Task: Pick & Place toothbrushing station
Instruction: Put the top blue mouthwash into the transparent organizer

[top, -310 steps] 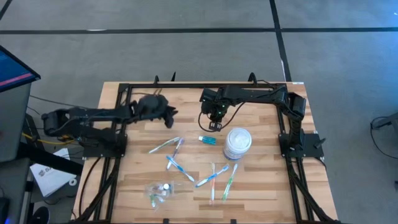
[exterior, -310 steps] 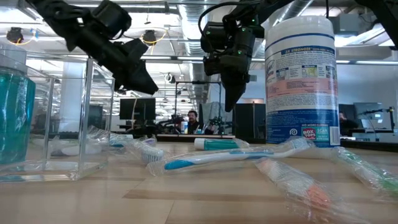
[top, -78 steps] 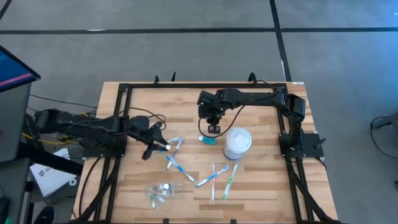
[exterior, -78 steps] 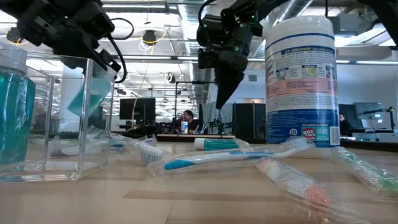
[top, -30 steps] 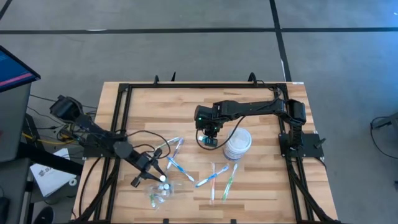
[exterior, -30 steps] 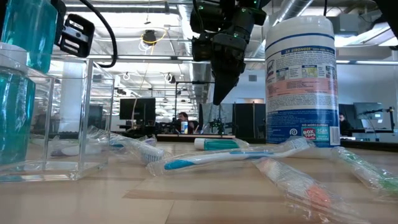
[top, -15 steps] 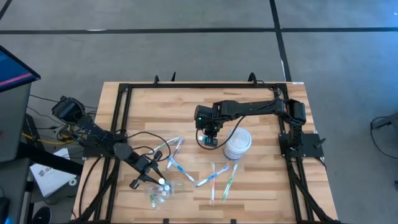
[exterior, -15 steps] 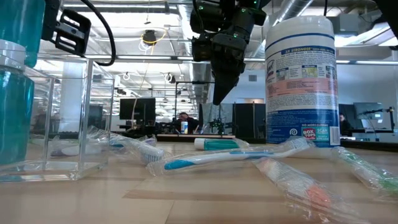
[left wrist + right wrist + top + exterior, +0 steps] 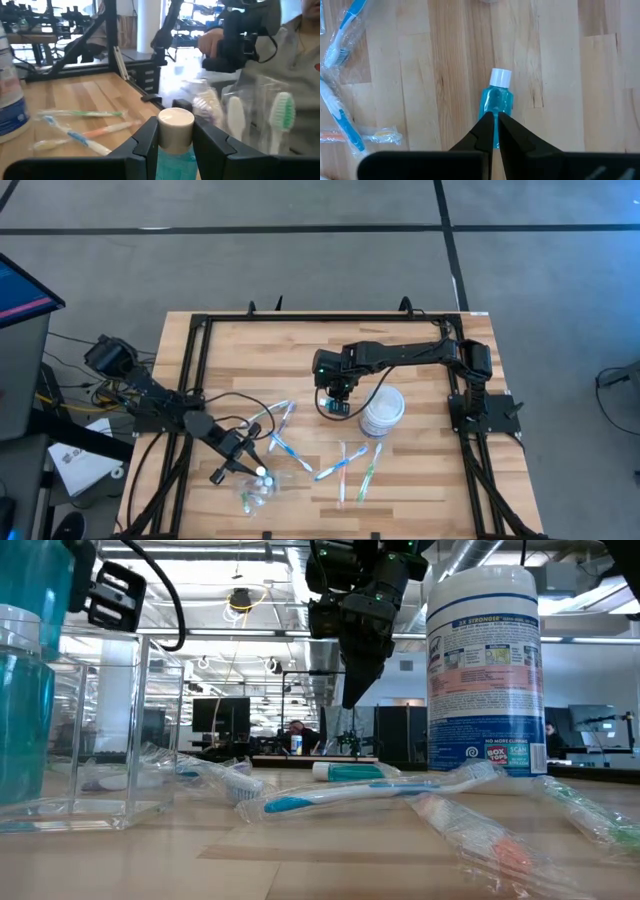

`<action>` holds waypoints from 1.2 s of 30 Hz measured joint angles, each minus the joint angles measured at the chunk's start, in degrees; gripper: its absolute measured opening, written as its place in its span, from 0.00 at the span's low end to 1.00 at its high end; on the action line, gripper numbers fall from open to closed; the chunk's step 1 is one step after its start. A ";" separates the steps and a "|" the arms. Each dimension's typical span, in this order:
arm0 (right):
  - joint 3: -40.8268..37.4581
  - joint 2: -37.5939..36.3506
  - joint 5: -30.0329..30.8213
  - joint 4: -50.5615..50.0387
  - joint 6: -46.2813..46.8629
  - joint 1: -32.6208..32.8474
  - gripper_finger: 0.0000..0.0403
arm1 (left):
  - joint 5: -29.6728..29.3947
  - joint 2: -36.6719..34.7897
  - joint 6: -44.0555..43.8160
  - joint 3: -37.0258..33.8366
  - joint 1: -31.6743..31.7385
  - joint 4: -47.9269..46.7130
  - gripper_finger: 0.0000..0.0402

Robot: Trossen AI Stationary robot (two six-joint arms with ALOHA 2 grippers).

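My left gripper is near the table's front left and is shut on a small blue bottle with a white cap. It holds the bottle over a clear container. That container holds toothbrushes and another blue bottle. My right gripper is shut and points down. It hovers above a third blue bottle, which lies on its side at mid table, and does not touch it. Several wrapped toothbrushes lie flat on the wood. My left gripper pinches the bottle between its two fingers, one on each side of the cap. The fingers come in level. The bottle stands upright, cap up, lifted clear of the table.
A white wipes canister stands just right of the lying bottle. A black frame runs round the tabletop. Bare wood lies along the far side. A person in a grey top is beyond the table's edge.
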 joint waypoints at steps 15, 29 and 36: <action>0.00 0.00 -0.02 0.02 0.00 0.00 0.04 | -0.31 3.82 -1.32 -0.04 -1.67 0.49 0.22; 0.00 0.00 -0.02 0.02 0.02 0.00 0.04 | -0.70 3.82 -1.31 -0.04 -1.64 0.25 0.30; 0.00 0.00 -0.02 0.02 0.02 0.00 0.04 | -0.68 3.80 -1.33 -0.04 -1.64 0.25 0.30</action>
